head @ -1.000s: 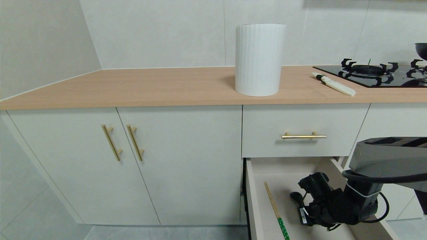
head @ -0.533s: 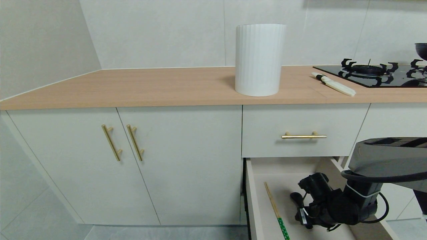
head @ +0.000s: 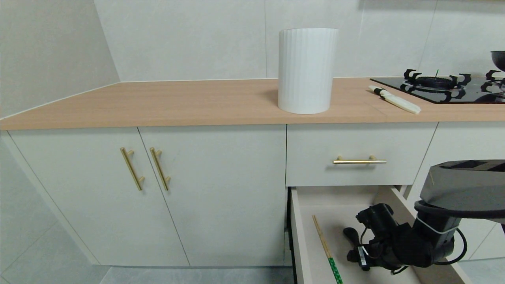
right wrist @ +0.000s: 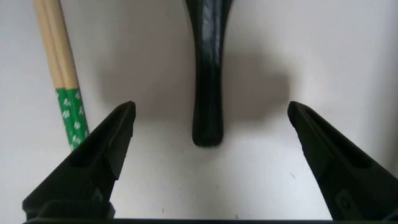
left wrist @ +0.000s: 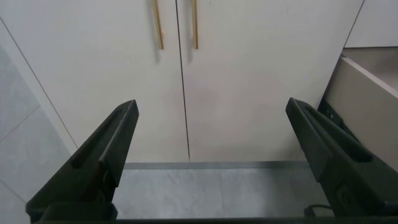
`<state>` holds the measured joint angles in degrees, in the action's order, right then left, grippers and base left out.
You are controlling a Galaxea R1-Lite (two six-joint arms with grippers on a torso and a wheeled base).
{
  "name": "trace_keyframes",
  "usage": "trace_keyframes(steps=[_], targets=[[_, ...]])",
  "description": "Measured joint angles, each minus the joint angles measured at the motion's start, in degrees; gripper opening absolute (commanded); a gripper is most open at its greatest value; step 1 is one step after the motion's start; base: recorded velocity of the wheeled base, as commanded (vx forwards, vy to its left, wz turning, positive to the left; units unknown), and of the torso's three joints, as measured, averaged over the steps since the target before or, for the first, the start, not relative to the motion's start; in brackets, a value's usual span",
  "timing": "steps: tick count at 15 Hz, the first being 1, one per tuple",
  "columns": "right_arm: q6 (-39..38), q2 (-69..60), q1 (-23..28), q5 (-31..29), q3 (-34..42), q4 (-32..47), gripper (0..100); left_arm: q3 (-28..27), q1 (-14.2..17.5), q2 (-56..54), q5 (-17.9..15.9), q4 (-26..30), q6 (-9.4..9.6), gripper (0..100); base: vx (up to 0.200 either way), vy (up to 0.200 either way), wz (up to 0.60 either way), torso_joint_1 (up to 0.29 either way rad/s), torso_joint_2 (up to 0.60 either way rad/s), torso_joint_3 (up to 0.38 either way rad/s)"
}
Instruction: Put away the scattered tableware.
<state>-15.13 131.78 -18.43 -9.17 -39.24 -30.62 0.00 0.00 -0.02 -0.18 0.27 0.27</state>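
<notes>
Head: forward-down at counter (head: 158, 102), doors (head: 213, 189), drawer (head: 300, 236). Left wrist: near, facing same doors. Right wrist: close above drawer floor; chopsticks (head: 322, 241) shared with head.

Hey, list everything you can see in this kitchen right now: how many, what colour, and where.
Canister: one, white, upright on the countertop.
Knife: one, cream with a black band, on the countertop beside the hob.
Hob: one, black, countertop's right end.
Cabinet doors: two, off-white, gold handles, shut.
Upper drawer: one, off-white, shut.
Lower drawer: one, pulled open.
Chopsticks: one pair, wooden with green ends, in the lower drawer.
Black utensil: one, in the lower drawer, apart from the chopsticks.
Left gripper: open, facing the cabinet doors.
Right gripper: open, above the black utensil.
</notes>
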Motion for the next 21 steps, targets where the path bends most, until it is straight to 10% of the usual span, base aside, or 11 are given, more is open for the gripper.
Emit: trace_keyframes(steps=[11,21], targets=[[2.2,-38.6,-2.6,1.5,1.7,25.3,100,0.0,0.0,0.0,0.0,0.0,0.0,100,-0.036,0.0,0.0,0.0,0.0,0.001],[8.9,-47.6,-6.2,7.3,2.0,37.0,100,0.0,0.0,0.0,0.0,0.0,0.0,100,-0.14,0.0,0.0,0.002,0.0,0.003]])
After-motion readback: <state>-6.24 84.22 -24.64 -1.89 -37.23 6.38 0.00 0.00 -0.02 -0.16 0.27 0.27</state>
